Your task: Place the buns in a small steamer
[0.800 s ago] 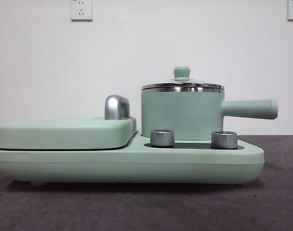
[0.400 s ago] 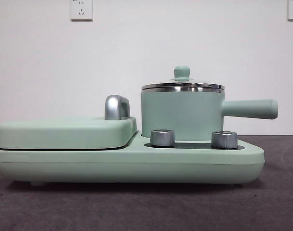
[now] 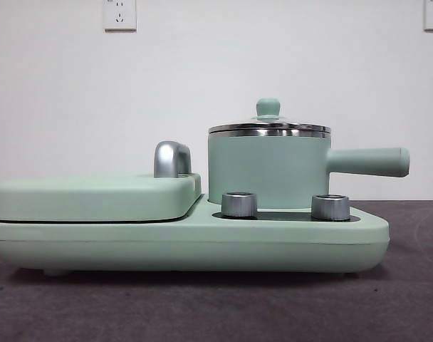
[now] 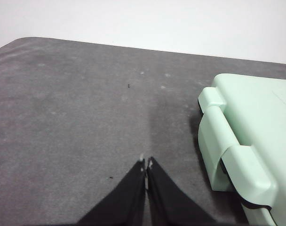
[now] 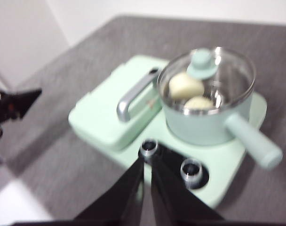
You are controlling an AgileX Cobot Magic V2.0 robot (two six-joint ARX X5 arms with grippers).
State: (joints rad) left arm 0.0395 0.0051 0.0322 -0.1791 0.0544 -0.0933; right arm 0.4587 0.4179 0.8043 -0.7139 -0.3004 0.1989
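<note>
The small steamer (image 3: 268, 167), a mint-green pot with a steel rim and long side handle, stands on the right of the mint-green cooker base with its glass lid on. In the right wrist view two pale cream buns (image 5: 186, 85) (image 5: 199, 102) lie inside the steamer (image 5: 204, 126) under the lid. My right gripper (image 5: 147, 159) is shut and empty, high above the cooker's knobs. My left gripper (image 4: 146, 163) is shut and empty over the bare grey table, beside the cooker's left end. Neither gripper shows in the front view.
A flat lidded griddle (image 3: 95, 196) with a chrome handle (image 3: 171, 158) fills the cooker's left half. Two steel knobs (image 3: 239, 204) (image 3: 330, 206) sit in front of the steamer. The steamer's handle (image 3: 368, 161) sticks out to the right. The other arm's dark tip (image 5: 16, 103) shows in the right wrist view.
</note>
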